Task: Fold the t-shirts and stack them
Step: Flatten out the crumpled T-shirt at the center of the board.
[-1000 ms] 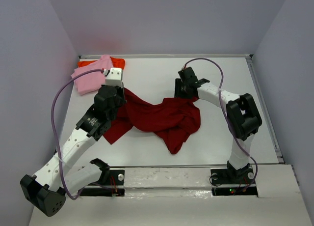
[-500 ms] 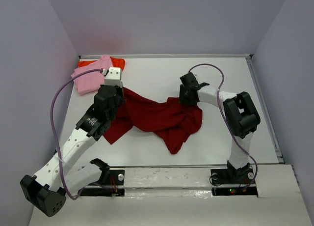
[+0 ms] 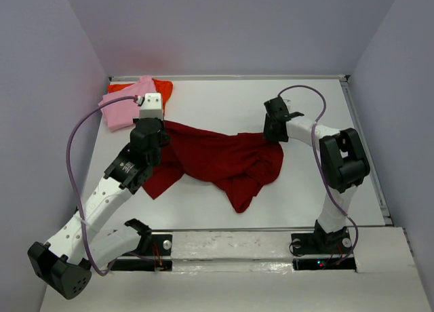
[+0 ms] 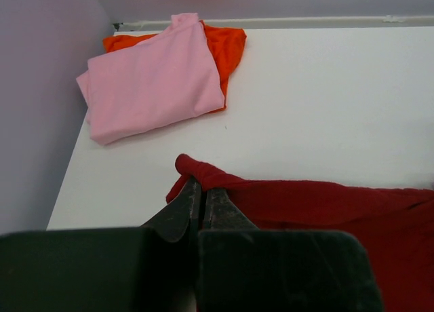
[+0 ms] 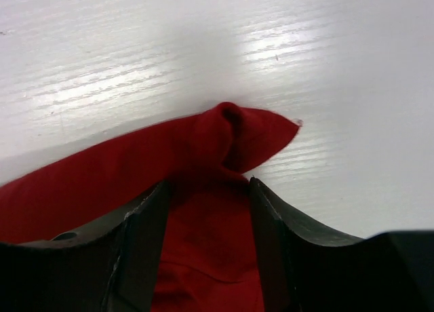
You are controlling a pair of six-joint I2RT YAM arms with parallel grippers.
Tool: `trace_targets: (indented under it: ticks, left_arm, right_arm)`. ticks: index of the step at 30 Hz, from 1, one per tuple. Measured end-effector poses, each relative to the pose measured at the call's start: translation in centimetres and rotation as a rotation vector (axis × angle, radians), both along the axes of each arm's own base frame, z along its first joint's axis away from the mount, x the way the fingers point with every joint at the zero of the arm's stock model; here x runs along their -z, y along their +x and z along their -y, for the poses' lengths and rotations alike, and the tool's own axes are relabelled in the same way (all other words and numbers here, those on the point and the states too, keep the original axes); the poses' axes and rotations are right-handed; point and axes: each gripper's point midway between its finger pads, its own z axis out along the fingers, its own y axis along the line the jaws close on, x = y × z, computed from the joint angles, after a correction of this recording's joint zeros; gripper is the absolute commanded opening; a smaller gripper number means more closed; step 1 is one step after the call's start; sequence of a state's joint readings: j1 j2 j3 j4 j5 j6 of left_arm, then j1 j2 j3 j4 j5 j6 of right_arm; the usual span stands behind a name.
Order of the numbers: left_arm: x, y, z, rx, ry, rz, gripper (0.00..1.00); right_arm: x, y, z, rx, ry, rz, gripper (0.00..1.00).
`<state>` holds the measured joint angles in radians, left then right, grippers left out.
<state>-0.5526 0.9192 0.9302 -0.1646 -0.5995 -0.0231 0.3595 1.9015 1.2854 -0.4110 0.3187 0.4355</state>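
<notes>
A dark crimson red cloth t-shirt [image 3: 224, 163] lies rumpled across the middle of the white table [image 3: 224, 102], pulled out between the two arms. The left gripper [image 4: 201, 197] is pinched tight on a bunched fold at the shirt's left end, towards the table's left side. The right gripper [image 5: 209, 184] is open over the same shirt's right end, with cloth lying loose in the gap between its fingers. A folded light pink t-shirt [image 3: 125, 105] rests on a bright orange-red t-shirt [image 3: 163, 87] in the table's far left corner.
</notes>
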Motion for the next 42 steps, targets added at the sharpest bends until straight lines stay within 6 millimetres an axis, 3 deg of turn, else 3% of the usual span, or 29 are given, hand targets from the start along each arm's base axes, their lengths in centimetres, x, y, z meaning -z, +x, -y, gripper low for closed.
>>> trace_targets:
  ticks: [9, 18, 26, 29, 32, 34, 36, 39, 42]
  left_arm:
    - [-1.3, 0.1, -2.5, -0.101, 0.008, 0.019, 0.0]
    - [-1.3, 0.1, -2.7, -0.11, 0.014, 0.015, 0.0]
    - [-1.4, 0.0, -2.8, -0.111, 0.012, 0.019, 0.0]
    - [-1.6, -0.1, -2.8, -0.107, 0.007, 0.025, 0.0]
    - [-1.5, -0.1, -2.6, -0.099, 0.005, 0.023, 0.0]
    - [-1.4, 0.0, -2.5, -0.091, 0.004, 0.021, 0.0]
    - [-1.4, 0.0, -2.4, -0.085, 0.003, 0.019, 0.0]
    - [-1.4, 0.0, -2.2, -0.078, 0.001, 0.018, 0.0]
    - [-1.3, 0.0, -2.1, -0.071, -0.001, 0.017, 0.0]
  right_arm:
    - [0.2, 0.0, 1.8, 0.028, -0.021, -0.01, 0.56]
    - [-0.4, 0.4, 3.2, 0.057, -0.026, 0.003, 0.56]
    - [-0.6, 0.3, 3.0, 0.049, -0.01, 0.001, 0.53]
    - [-1.0, 0.2, 2.1, 0.018, 0.027, 0.001, 0.44]
    - [-2.9, 0.2, 0.7, -0.036, 0.084, 0.03, 0.36]
    - [-4.7, 0.5, -0.6, -0.075, 0.125, 0.067, 0.22]
    - [-6.3, 0.8, -2.0, -0.12, 0.168, 0.099, 0.14]
    - [-8.1, 1.4, -4.4, -0.18, 0.225, 0.143, 0.16]
    - [-8.4, 1.7, -7.0, -0.248, 0.285, 0.149, 0.16]
